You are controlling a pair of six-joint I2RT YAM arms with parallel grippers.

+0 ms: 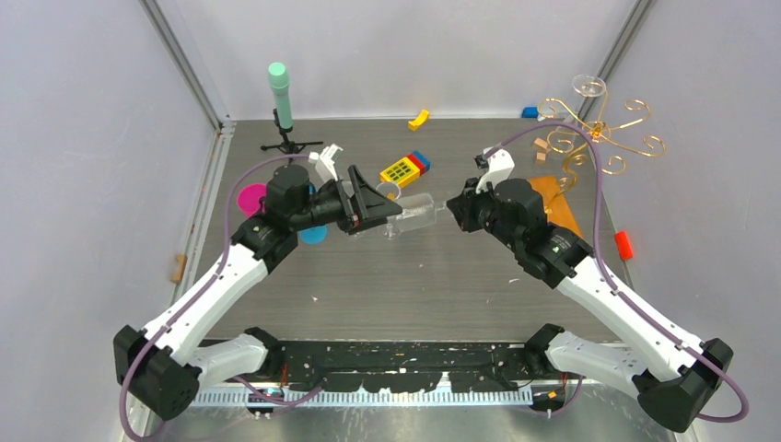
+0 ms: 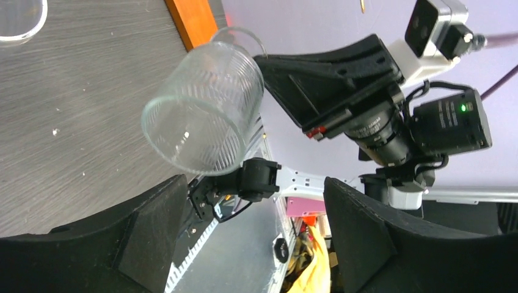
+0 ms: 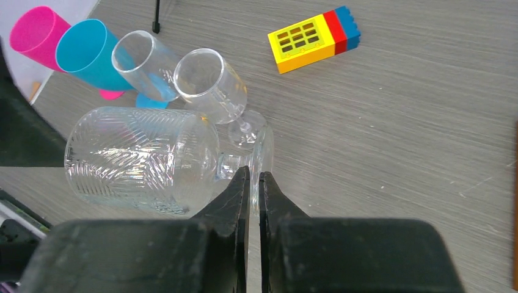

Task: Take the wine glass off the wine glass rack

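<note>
Your right gripper (image 3: pixel 253 177) pinches the wine glass (image 3: pixel 140 159) by its foot, clear of the wine glass rack (image 1: pixel 550 191). Your left gripper (image 2: pixel 253 210) gapes empty, so ease it around the bowl.

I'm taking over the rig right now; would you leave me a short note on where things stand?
Right gripper: fingers shut on the foot of the ribbed wine glass, holding it on its side above the middle of the table.
Left gripper: open, facing the mouth of the glass, not gripping it.
Wine glass rack: back right, apart from the held glass.
Done: the glass is off the rack.
Left: probably pass it to the left gripper or set it down.
</note>
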